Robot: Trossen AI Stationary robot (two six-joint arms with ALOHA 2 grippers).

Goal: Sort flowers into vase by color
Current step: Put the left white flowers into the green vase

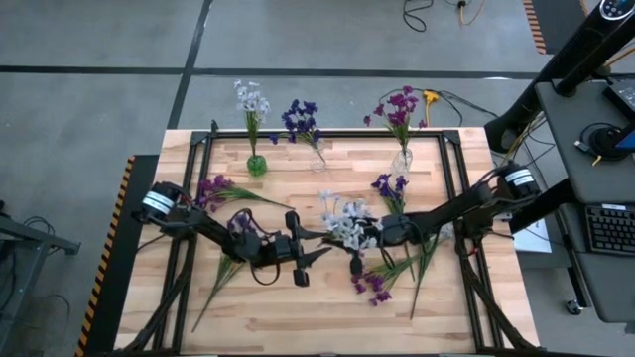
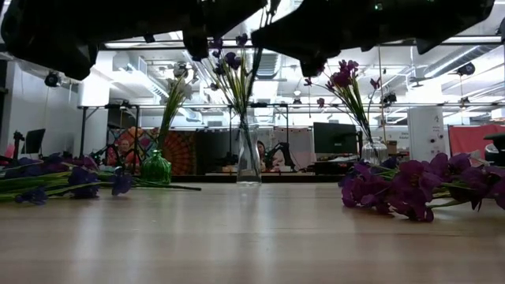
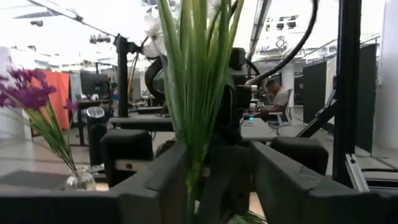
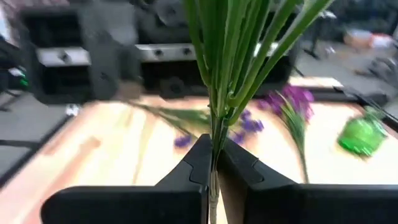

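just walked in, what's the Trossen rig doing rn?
Sorting artificial flowers by color. Both arms meet mid-table: the right end effector is shut on a whitish sprig, whose stem also passes between the left end effector's fingers. Three vases at the back already hold whitish, blue-violet and magenta bunches. More sprigs lie loose.

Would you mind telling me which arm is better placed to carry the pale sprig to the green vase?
Probably the left. The right gripper is shut on the pale sprig stem; the left gripper is partly open around the same stem. The green vase already holds pale blossoms.
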